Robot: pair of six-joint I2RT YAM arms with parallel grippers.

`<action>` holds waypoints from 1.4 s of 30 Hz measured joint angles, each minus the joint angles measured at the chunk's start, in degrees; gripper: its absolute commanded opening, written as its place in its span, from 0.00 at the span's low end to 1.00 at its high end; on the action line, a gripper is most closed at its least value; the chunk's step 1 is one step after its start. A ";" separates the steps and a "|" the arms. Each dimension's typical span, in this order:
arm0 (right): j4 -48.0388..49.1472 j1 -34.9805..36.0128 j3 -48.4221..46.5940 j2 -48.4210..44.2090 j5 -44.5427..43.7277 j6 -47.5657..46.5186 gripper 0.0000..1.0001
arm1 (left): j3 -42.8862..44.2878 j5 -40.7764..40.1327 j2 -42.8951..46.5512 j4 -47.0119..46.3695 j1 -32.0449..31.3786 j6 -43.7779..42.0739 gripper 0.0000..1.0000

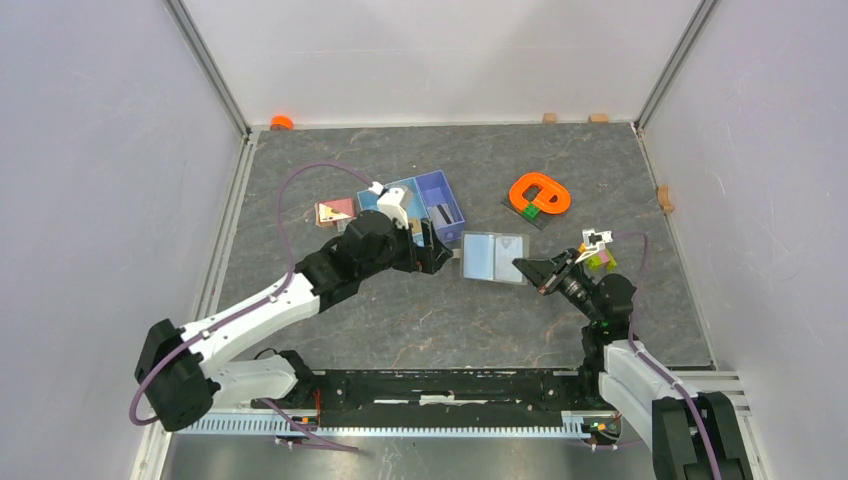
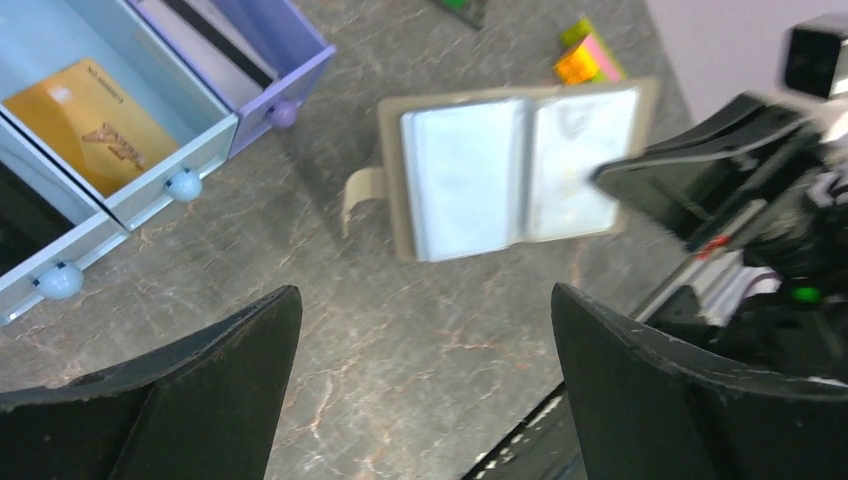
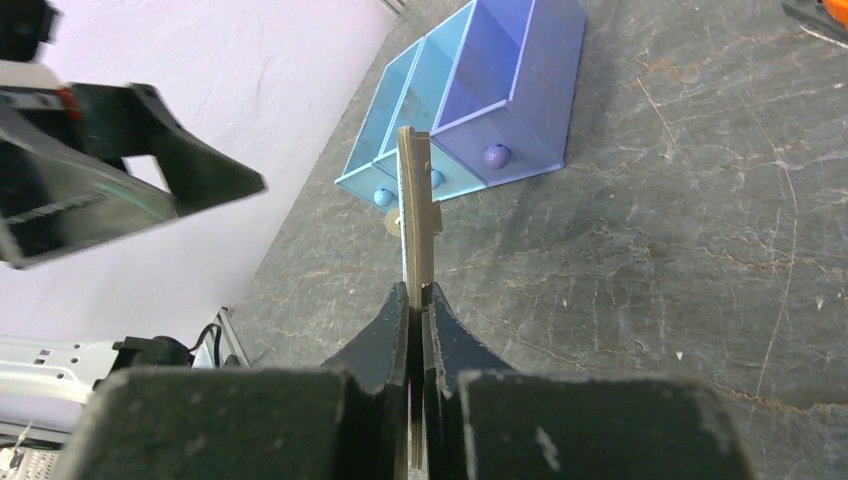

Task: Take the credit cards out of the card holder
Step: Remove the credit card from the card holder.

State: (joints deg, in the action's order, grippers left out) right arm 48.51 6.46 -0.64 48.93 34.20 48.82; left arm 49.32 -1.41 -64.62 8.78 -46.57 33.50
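The card holder (image 1: pixel 490 255) is held open in the air above mid-table, its pale blue-grey sleeves facing up (image 2: pixel 510 170). My right gripper (image 1: pixel 522 266) is shut on the holder's right edge; the right wrist view shows the holder edge-on (image 3: pixel 415 200) between the closed fingers of that gripper (image 3: pixel 418 295). My left gripper (image 2: pixel 425 295) hangs open and empty over bare table just left of the holder (image 1: pixel 438 255). A pale credit card with a dark stripe (image 2: pixel 215 40) lies in the purple compartment of the tray (image 2: pixel 290 75). Whether cards sit in the sleeves I cannot tell.
The blue-and-purple tray (image 1: pixel 425 190) stands behind the left gripper, with a flat gold-orange piece (image 2: pixel 90 125) in its light-blue compartment. A pink-tan block (image 1: pixel 335 212) lies to its left. An orange ring with a green block (image 1: pixel 540 195) sits at back right, and small yellow-pink blocks (image 2: pixel 590 60) lie by the right arm.
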 measured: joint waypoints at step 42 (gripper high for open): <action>26.77 0.02 0.02 6.67 8.70 13.33 0.00 | -23.41 18.23 -6.95 -45.75 4.72 7.48 1.00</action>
State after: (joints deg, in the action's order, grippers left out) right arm 75.29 6.48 -0.62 55.59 42.89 62.15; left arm 25.91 16.82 -71.57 -36.97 -41.85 40.97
